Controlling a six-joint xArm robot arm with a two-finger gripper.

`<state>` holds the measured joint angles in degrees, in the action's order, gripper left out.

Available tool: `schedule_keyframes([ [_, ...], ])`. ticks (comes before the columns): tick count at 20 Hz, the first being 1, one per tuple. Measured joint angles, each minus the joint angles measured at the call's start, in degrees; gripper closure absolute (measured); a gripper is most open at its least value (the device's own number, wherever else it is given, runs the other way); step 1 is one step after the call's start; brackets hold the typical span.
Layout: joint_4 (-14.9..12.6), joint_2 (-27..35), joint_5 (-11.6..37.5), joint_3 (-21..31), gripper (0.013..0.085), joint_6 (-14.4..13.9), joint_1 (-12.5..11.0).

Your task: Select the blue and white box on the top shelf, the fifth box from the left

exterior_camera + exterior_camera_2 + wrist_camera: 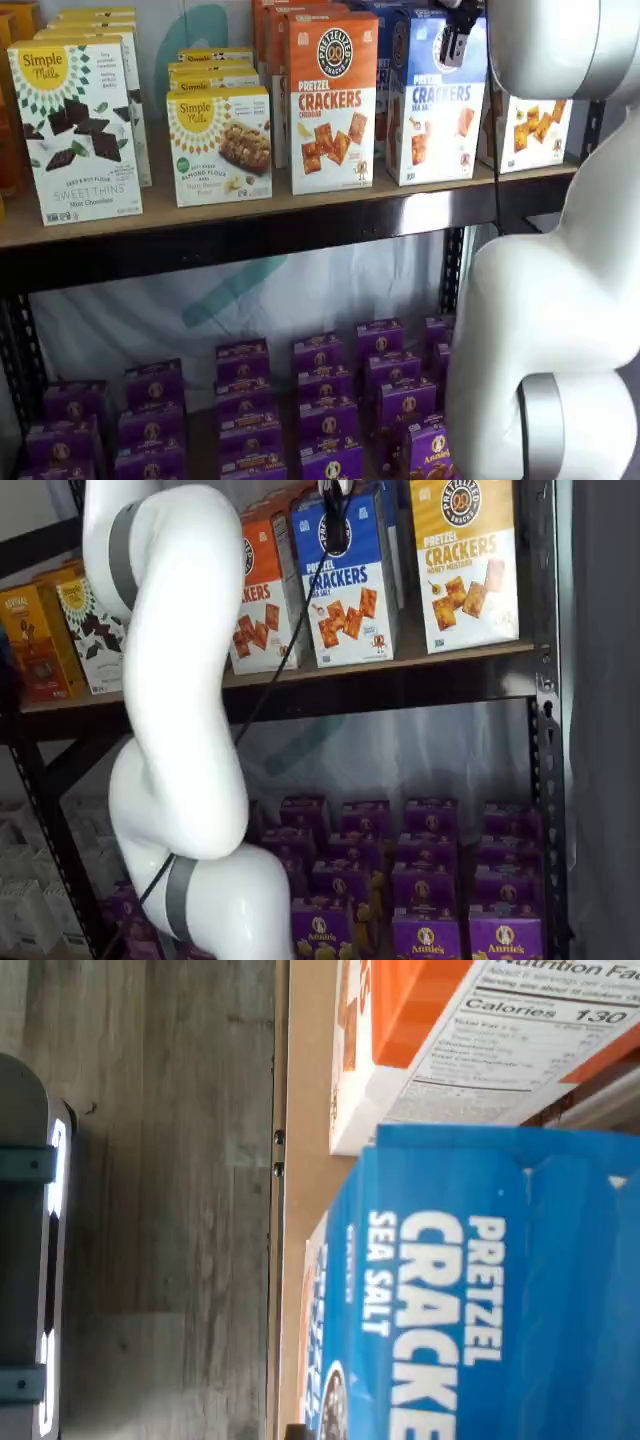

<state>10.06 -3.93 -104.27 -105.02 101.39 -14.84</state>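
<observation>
While crowded between the orange carton (332, 100) and the yellow-topped carton (462, 560), could drag a neighbour out. Blue and white box (434, 105) upright near the front edge of the top shelf (250, 215), toward its right end; gripper (335, 530) hanging before its upper face, touching or just short. Finger spacing: cannot tell.
</observation>
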Motion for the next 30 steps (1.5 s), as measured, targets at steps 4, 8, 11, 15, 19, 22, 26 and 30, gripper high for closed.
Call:
schedule_keyframes([
  [4,0.31,-0.12,-0.02,0.19,0.0370,0.17,-0.28],
  [8,0.14,-0.32,0.00,0.38,0.0370,0.28,-0.33],
  [11,0.49,-0.69,-0.25,0.53,0.0370,0.27,-0.48],
  [15,1.19,-1.30,-1.59,0.31,0.0370,0.15,-0.78],
  [19,1.53,-1.81,-2.81,0.24,0.0410,0.55,-1.45],
  [22,1.52,-2.06,-3.26,0.23,0.0410,0.95,-1.89],
  [26,1.24,-1.92,-5.54,-0.96,0.0410,1.09,-2.11],
  [30,1.33,-3.54,-6.82,-0.25,0.0410,0.95,-2.17],
])
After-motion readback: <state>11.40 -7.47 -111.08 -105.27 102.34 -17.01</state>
